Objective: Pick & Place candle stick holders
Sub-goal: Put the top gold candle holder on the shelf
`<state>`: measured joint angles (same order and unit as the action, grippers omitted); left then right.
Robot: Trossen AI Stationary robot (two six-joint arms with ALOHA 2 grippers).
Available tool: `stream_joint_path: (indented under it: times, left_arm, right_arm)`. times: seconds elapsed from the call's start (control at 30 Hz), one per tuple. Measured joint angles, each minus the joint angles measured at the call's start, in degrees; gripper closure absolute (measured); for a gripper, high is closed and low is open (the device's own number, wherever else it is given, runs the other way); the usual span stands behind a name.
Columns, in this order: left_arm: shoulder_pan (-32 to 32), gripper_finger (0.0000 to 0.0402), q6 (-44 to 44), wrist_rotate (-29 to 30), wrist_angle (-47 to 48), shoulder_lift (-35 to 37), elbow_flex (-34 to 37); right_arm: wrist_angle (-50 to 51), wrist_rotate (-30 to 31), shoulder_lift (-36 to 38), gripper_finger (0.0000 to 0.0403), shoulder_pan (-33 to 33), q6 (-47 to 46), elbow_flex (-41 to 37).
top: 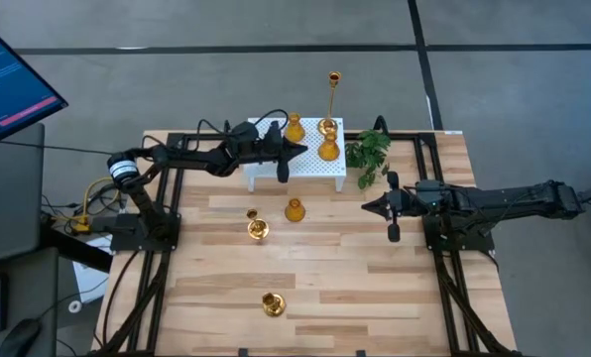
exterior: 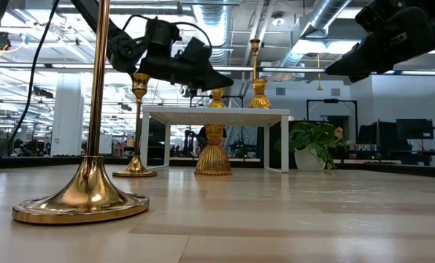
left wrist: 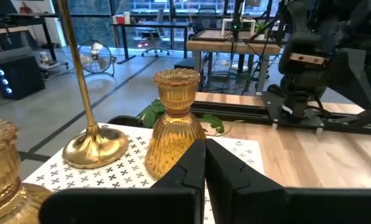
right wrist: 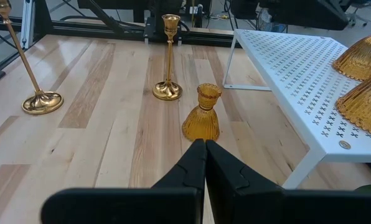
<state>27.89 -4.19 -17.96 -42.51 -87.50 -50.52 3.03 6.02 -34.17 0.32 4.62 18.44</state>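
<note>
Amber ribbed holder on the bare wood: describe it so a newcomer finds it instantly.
Start at the white perforated stand at the table's far edge. Just in front of it, on bare wood, stands a squat amber ribbed glass candle holder. Its floor neighbours are thin-stemmed brass; similar squat ones sit on the stand.

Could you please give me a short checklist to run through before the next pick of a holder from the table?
1. Left claw empty: ok, fingers shut on nothing, above the white stand.
2. Right claw empty: ok, shut, hanging over bare table.
3. Claw open for a grasp: not ok, both are shut.
4. Squat holder upright and apart from the others: ok.
5. Room on the stand: ok, three holders crowd its far side, near side bare.
6. Plant away from the squat holder: ok.
</note>
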Motion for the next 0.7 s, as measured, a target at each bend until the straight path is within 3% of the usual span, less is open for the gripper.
stream_joint_path:
  times: [0.4,0.7]
  left_arm:
    - [-0.85,0.0395,0.63,-2.27,2.10,2.08,0.02]
    - [-4.67,0.0397,0.10,-5.86,26.51,18.57,1.28]
  right_arm:
    - [-0.02,0.00,0.00,0.0403,0.00,-0.07,0.00]
    - [-0.02,0.00,0.00,0.0403,-0.01,0.04,0.00]
